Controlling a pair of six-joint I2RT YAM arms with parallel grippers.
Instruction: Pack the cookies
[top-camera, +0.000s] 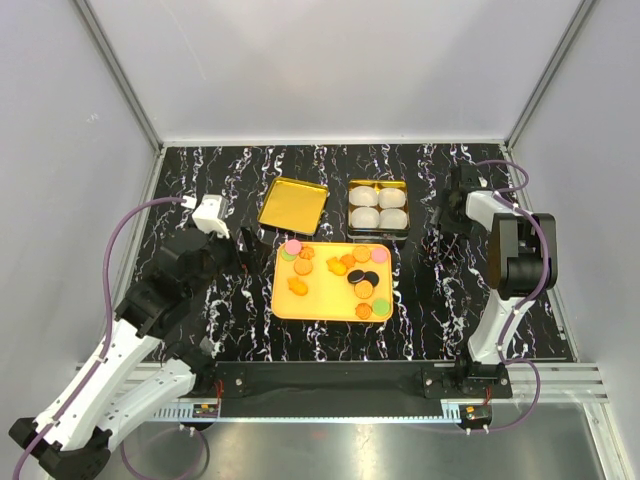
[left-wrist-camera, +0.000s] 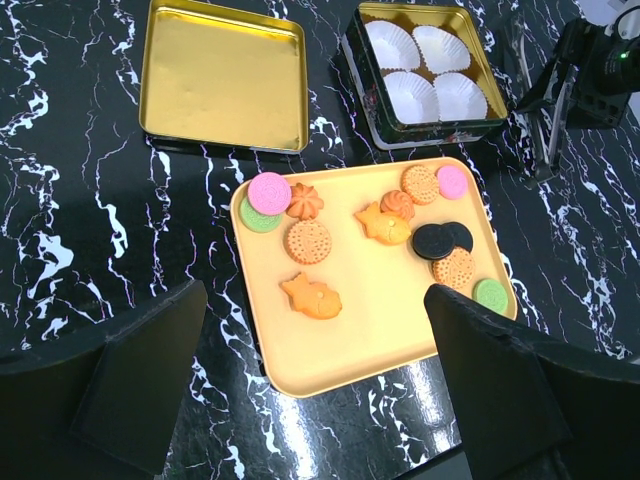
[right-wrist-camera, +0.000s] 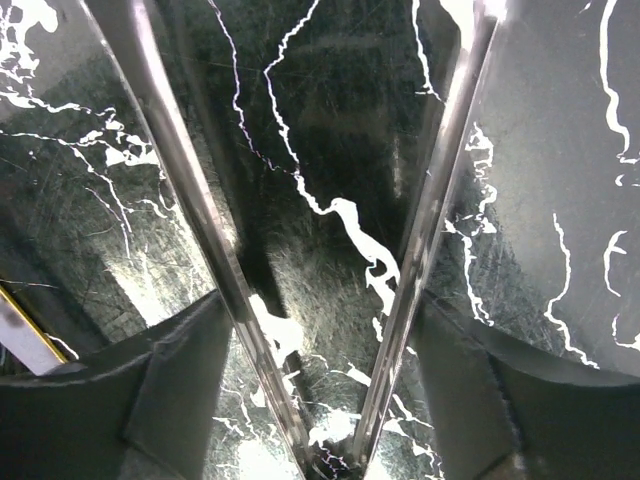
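Meanwhile, tongs were in hand and nothing was packed yet.
Small flat orange, pink, green and black cookies (left-wrist-camera: 308, 241) lay on the yellow-orange rectangular tray (left-wrist-camera: 380, 340) at frame centre, below the open tin (left-wrist-camera: 362, 85) of white pleated paper cups (left-wrist-camera: 415, 95). The right gripper (right-wrist-camera: 318, 300) clasped slim metal tongs (right-wrist-camera: 188, 190), probably for pinching cookies. The left gripper (left-wrist-camera: 315, 300) hung splayed and empty to the left of the tray.

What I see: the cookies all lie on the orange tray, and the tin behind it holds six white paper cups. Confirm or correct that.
One thing is wrong: the tin holds four white paper cups, not six, set two by two. The left wrist view shows it plainly. The cookies do all lie on the orange tray, with the tin behind it.
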